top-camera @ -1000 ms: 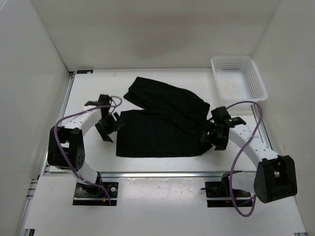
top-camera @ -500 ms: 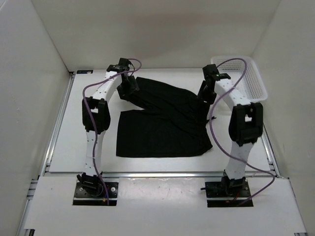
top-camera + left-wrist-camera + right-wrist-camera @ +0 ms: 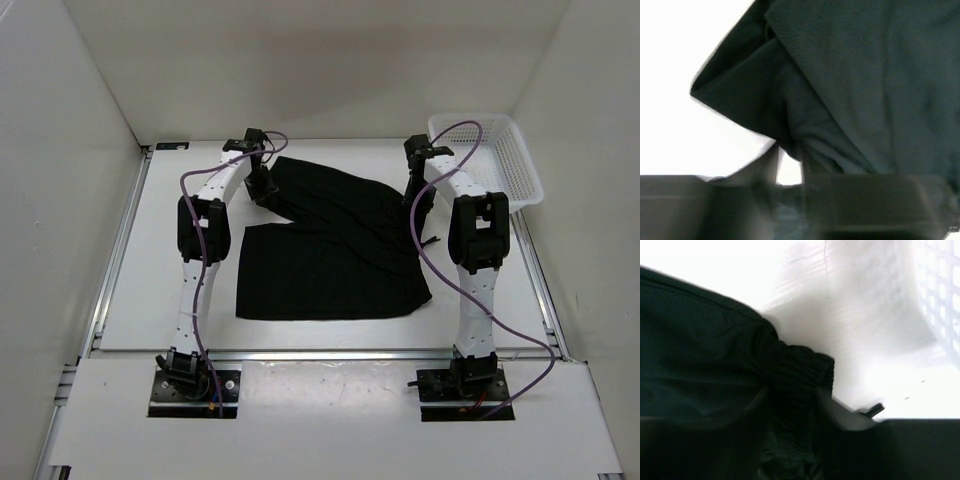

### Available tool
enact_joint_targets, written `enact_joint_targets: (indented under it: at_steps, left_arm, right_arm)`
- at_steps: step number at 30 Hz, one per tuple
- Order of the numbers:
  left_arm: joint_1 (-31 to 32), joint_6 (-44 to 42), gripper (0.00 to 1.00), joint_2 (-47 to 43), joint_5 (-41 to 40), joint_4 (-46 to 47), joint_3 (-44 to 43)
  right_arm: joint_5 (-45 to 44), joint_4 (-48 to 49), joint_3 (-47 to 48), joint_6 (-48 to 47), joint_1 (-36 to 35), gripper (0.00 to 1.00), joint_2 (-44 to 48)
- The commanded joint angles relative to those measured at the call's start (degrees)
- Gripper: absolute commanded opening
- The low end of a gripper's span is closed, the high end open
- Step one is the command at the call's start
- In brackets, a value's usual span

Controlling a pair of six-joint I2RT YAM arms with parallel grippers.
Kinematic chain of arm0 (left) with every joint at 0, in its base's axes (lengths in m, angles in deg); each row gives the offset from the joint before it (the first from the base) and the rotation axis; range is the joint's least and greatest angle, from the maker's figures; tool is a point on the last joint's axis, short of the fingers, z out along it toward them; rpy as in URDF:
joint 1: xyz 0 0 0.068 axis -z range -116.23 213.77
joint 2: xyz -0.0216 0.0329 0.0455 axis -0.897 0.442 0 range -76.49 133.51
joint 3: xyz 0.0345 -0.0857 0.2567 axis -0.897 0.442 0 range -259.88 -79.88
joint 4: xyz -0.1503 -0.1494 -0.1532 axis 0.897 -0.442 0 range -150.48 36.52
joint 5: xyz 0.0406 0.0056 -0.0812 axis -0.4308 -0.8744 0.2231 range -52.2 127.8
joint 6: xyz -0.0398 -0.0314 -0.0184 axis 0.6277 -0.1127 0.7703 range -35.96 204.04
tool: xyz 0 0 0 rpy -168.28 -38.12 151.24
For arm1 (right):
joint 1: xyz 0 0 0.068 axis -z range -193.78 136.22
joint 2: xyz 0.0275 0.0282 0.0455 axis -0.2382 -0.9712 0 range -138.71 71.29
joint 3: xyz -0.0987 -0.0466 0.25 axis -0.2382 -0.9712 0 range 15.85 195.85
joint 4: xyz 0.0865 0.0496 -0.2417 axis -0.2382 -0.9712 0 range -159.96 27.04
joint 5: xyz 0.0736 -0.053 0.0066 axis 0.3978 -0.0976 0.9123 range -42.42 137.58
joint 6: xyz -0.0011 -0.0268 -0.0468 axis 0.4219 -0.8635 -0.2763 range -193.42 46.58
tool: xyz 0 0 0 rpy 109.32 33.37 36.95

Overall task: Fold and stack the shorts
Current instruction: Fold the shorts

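**Top view:** The shorts point(image 3: 330, 260) lie spread over the middle of the bench point(image 3: 170, 260). A flat panel lies toward the near edge, and an angled part runs up to the far left. Both arms stretch across to the garment's far side. The left gripper point(image 3: 262, 185) is at the far-left corner of the cloth and the right gripper point(image 3: 415, 190) at its far-right edge, beside the white basket point(image 3: 505, 150) in the bench's far-right corner. Black fingers merge with black fabric, hiding both jaws.

**Left wrist:** The picture is blurred. A fold of cloth drops toward the narrow gap between the fingers point(image 3: 812, 167), where a sliver of bench shows. Whether they pinch it cannot be told.

**Right wrist:** The gathered waistband point(image 3: 795, 370) sits bunched between the fingers, which are closing on it. The lower frame is lost in shadow.

A second ago both grippers hung beside the near panel's left and right edges. The shorts lie much as they did.
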Motion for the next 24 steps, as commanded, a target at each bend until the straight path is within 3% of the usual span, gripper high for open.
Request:
enact_joint_targets:
  at_steps: [1,2,4,6,16,24]
  left_arm:
    - [-0.05,-0.32,0.20,0.12,0.92,0.55,-0.24]
    - [-0.66,-0.32,0.10,0.12,0.92,0.55,0.81]
    - [-1.36,-0.32,0.10,-1.63,0.92,0.55,2.57]
    - [-1.99,-0.32,0.10,-4.52,-0.39,0.55,5.38]
    - [-6.55,-2.08,0.10,-21.21,-6.47,2.57,24.27]
    - [-8.22,-2.08,0.10,-25.45,-5.94,3.98,36.67]
  right_arm:
    - [-1.99,-1.46,2.30,-0.90,0.37,0.37,-1.16]
    - [-1.99,-1.46,1.60,-0.90,0.37,0.20,-1.16]
    - [-1.46,-0.85,0.98,-0.90,0.37,0.07,-0.63]
    - [-1.46,-0.85,0.46,-0.90,0.37,0.00,-0.01]
    - [-0.94,0.21,-1.22,-0.90,0.37,0.00,1.83]
    - [0.83,0.74,-2.27,-0.90,0.37,0.00,1.30]
